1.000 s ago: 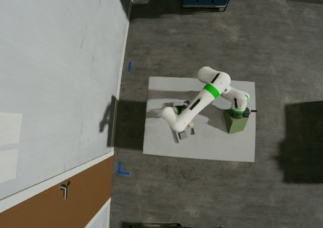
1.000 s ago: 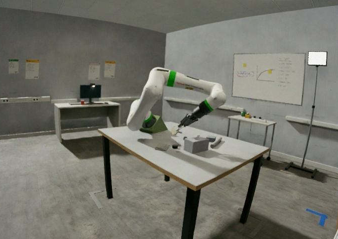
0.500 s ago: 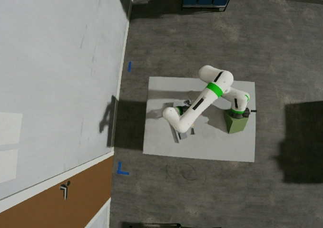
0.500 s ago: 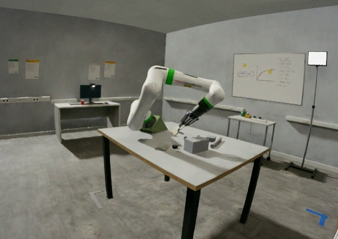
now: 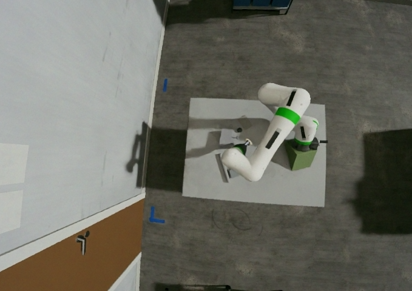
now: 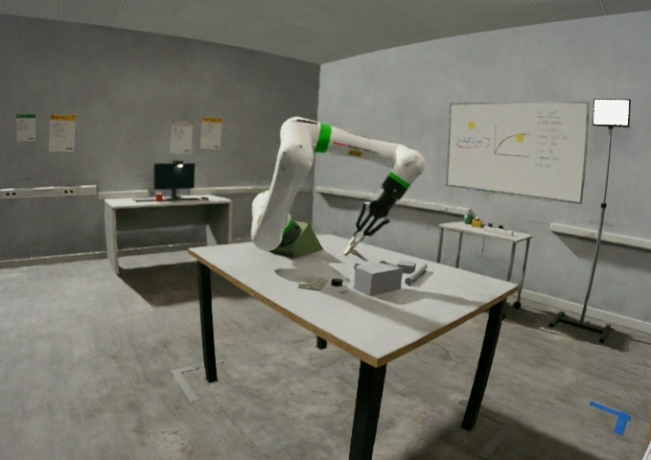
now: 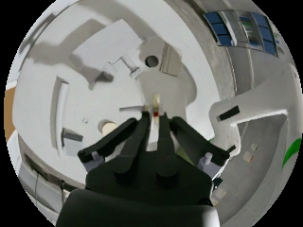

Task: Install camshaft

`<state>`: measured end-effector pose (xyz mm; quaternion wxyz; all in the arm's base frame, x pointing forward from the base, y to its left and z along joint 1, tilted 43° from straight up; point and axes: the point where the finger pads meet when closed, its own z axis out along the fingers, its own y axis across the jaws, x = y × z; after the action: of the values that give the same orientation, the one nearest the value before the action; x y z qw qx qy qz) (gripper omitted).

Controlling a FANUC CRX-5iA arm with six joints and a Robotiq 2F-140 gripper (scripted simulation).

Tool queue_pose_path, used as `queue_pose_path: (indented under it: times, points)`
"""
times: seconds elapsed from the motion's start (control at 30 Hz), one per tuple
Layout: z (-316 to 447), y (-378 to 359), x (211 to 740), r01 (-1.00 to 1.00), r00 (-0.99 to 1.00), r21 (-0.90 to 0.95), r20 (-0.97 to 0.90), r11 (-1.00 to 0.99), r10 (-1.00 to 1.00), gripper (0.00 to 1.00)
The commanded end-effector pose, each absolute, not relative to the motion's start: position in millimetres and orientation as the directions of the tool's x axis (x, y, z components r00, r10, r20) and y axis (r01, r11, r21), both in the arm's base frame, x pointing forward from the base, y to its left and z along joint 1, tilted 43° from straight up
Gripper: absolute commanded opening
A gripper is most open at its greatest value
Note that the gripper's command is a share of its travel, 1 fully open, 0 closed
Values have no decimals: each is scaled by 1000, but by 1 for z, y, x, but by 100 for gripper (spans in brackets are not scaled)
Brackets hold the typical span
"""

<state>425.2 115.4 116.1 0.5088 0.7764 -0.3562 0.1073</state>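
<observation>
The gripper (image 6: pixel 355 244) hangs above the table (image 6: pixel 429 317), its fingers pinched narrow on the camshaft (image 7: pixel 155 113), a pale, slim piece poking out past the fingertips with a red mark showing in the wrist view. That puts the camshaft up in the air, clear of the table top, just behind and to the left of the engine case (image 6: pixel 377 277) in the exterior view, not touching it. The grey, box-like case stands upright near the middle of the table. Around it: a small dark round part (image 6: pixel 336 282) and a flat grey piece (image 6: pixel 312 283) lie just left of the case, while a grey cylinder (image 6: pixel 415 274) and a small grey block (image 6: pixel 406 265) sit on its right. From above, the white forearm (image 5: pixel 268 143) covers much of the work area, leaving the case largely in view; a long grey bar (image 5: pixel 222 168) peeks out beside the wrist. The green base block (image 5: pixel 300 156) sits well apart, at the table's far side.
</observation>
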Motion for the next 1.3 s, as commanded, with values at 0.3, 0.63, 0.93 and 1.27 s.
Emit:
queue_pose_path:
  times: [0.3, 0.63, 0.93, 1.27]
  points:
    - [99, 148, 422, -976, 218, 203, 940, -85, -261, 14]
    - [98, 149, 422, -977, -196, -202, 977, -65, -88, 14]
    - [92, 143, 424, -966, -249, -253, 967, -60, -61, 14]
    - [78, 132, 428, -966, -249, -253, 967, -60, -61, 14]
